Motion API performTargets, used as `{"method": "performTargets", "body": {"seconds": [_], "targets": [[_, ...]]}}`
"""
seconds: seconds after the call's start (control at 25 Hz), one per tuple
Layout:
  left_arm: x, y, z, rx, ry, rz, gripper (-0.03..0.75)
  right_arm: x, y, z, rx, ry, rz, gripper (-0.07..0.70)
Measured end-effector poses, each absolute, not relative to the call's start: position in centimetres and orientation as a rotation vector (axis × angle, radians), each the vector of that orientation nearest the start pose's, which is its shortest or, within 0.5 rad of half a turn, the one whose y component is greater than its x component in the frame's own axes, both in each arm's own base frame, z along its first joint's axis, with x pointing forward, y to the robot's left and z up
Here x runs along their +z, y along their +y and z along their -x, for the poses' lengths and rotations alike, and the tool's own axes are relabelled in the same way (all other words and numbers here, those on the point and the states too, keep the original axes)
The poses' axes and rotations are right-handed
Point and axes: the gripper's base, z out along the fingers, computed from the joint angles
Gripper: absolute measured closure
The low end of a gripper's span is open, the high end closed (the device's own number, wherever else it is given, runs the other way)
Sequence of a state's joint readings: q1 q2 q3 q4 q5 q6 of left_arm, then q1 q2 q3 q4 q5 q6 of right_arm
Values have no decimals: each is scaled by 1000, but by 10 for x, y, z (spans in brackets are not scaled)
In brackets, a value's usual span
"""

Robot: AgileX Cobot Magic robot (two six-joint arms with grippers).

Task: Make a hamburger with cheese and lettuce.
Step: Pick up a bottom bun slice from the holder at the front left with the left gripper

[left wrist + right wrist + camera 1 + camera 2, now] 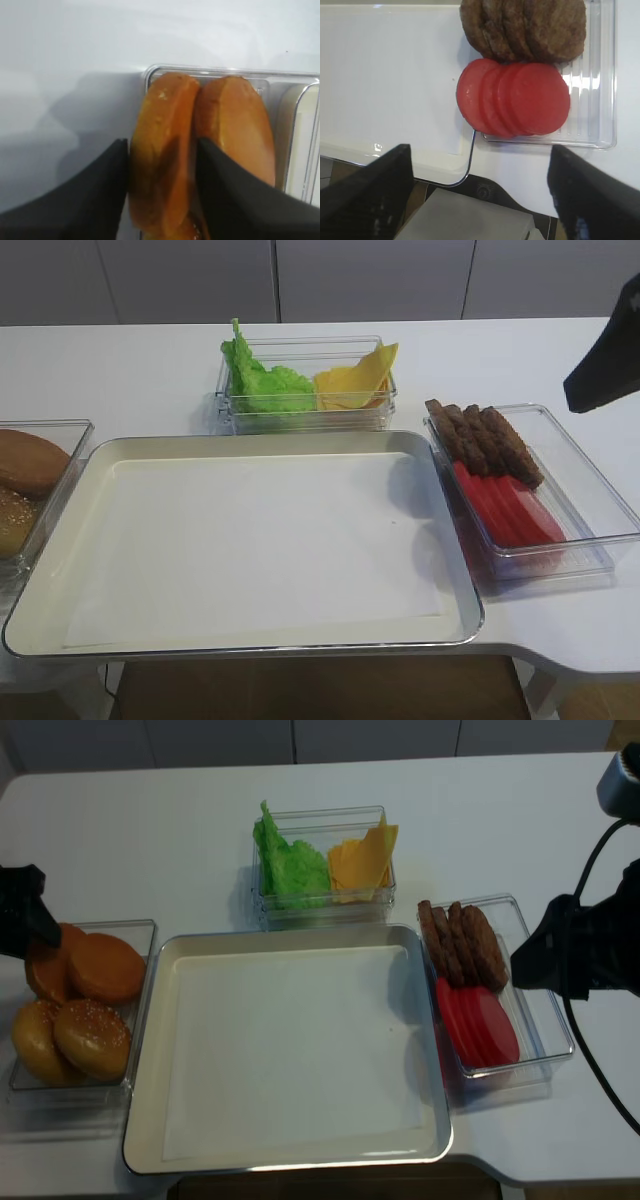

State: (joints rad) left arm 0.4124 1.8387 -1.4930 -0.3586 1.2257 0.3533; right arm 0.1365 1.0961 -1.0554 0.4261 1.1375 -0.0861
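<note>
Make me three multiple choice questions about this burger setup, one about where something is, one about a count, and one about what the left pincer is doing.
1. Where is the lettuce?
A. On the tray
B. In the back bin, left of the cheese
C. In the bin with the tomatoes

2. How many buns lie in the left bin?
A. Two
B. Four
C. Six

3. What is the left pincer doing?
A. Straddling an upright bun
B. Hanging over the tray
C. Gripping a cheese slice

Answers:
1 B: the green leaves share the back bin with the cheese, on its left.
2 B: the realsense view shows four buns there.
3 A: the left wrist view shows a finger on each side of a bun standing on edge.
</note>
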Motion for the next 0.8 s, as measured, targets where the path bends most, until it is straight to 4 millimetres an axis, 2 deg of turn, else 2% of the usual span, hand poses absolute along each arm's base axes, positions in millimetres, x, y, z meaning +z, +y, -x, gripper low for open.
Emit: {"method": "performTargets", "body": {"seconds": [0.36,0.64,0.8], "targets": [[257,121,-350,-421,2893,274,456,352,61,-190,587,2612,182,0],[257,121,-350,-405,2900,272,579,352,61,-190,587,2612,182,3],[257,121,-350,-405,2900,267,596,352,61,-190,587,2612,182,5]]}}
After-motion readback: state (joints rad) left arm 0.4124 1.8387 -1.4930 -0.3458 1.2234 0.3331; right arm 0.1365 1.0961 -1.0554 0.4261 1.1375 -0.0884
